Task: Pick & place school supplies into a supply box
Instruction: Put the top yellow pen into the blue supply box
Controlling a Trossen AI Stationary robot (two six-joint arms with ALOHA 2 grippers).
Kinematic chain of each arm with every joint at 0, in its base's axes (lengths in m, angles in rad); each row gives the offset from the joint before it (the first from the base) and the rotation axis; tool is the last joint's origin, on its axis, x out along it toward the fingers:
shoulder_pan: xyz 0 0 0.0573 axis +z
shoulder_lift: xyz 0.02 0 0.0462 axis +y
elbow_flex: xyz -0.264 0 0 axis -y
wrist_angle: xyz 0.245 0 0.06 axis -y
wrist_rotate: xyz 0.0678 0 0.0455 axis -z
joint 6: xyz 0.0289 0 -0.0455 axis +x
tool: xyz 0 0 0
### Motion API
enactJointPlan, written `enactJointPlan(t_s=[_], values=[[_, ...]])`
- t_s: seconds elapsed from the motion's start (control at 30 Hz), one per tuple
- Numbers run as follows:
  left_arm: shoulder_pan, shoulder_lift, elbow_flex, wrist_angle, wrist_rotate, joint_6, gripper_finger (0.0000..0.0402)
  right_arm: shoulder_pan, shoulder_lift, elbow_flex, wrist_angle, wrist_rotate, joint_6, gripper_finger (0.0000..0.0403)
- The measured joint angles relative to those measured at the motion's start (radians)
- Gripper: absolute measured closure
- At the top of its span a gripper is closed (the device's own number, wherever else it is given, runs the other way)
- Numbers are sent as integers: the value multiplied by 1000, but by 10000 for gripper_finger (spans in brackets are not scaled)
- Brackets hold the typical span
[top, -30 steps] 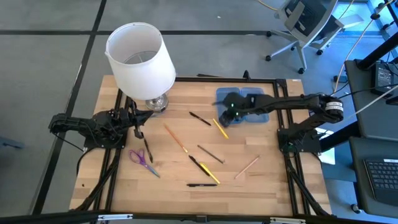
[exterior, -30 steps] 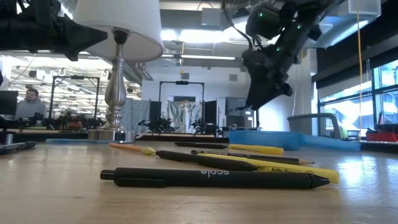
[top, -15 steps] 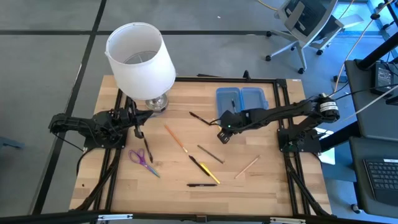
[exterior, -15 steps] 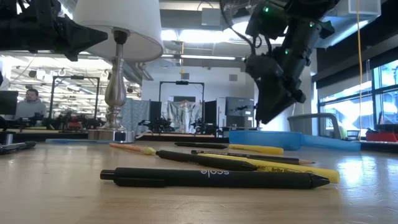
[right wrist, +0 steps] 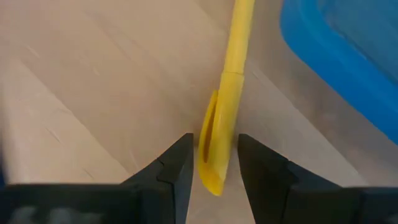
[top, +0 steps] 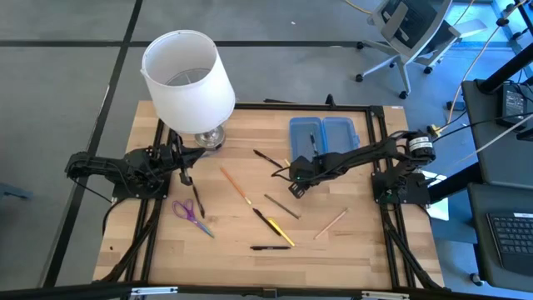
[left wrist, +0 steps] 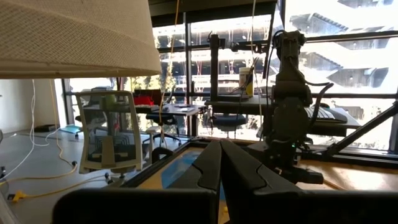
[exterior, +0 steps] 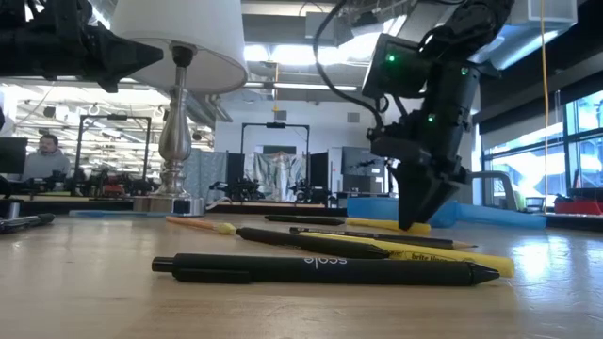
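right pincer (right wrist: 213, 163) | low at tabletop (top: 333, 242) centre, fingers narrowly parted astride yellow pen (right wrist: 225, 106) for pickup | pen at 7 o'clock from supply box (top: 324, 133) | left pincer (left wrist: 221, 168) closed, idle by lamp (top: 187, 79)

From above, the right gripper (top: 296, 185) covered the yellow pen (right wrist: 222, 106); between its fingers (right wrist: 176, 163), the pen's far end was cut off.

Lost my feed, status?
Right gripper open, straddling yellow pen beside blue box. Left gripper shut, parked by lamp. Nothing blocking.
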Motion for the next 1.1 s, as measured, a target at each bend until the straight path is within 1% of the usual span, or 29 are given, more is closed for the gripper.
enactJointPlan(t_s=[0.13, 0.3, 0.37, 0.5, 0.57, 0.63, 0.73, 0.8, 0.93, 1.0, 1.1], values=[[0, 0, 0, 0, 0, 0, 398, 0, 0, 0, -4, -4, -2, 288], [0, 0, 0, 0, 1, 0, 398, -1, 0, 0, -16, -4, -28, 333], [0, 0, 0, 0, 1, 0, 398, -1, 0, 1, -22, -6, -29, 345], [0, 0, 0, 0, 1, 0, 398, -1, 0, 4, -29, -31, -45, 345], [0, 0, 0, 0, 1, 0, 398, -2, -5, 11, -37, -65, -74, 340], [0, 0, 0, 0, 1, 0, 398, -1, -19, 20, -49, -123, -106, 339], [0, 0, 0, 0, 1, 0, 398, 2, -61, 49, -36, -160, -162, 342], [0, 0, 0, 0, 1, 0, 398, 0, -92, 68, -37, -153, -185, 343], [0, 0, 0, 0, -2, 0, 398, -22, -171, 90, -49, -99, -183, 338], [0, 0, 0, 0, -2, 0, 398, -47, -219, 91, -70, -53, -144, 337], [0, 0, 0, 0, -2, 0, 398, -93, -270, 90, -153, 31, -42, 339]])
